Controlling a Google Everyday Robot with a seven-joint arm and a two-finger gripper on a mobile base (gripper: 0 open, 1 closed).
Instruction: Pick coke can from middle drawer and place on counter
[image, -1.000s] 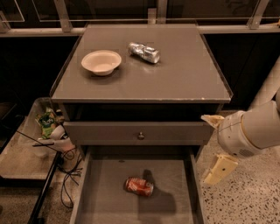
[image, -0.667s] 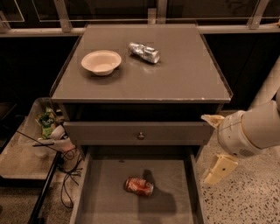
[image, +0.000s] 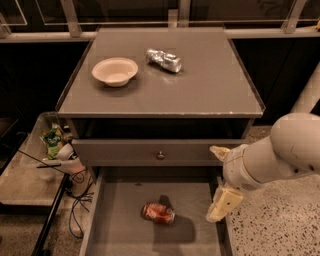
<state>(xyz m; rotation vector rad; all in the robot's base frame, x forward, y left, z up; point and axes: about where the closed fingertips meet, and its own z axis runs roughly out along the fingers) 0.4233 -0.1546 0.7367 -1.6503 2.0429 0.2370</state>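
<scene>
Coke can (image: 158, 212) lies on its side in open middle drawer (image: 117, 227), below front edge of counter (image: 200, 90). Gripper (image: 222, 177), fingers spread wide, hangs under front-right corner, apart from can. Gripper lower but can unmoved vs 1 s ago, so pick prob. not begun.

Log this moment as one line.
end effector: open, at right edge of drawer | coke can: lying in drawer, untouched | counter: bowl, silver can | phase: pre-grasp
</scene>
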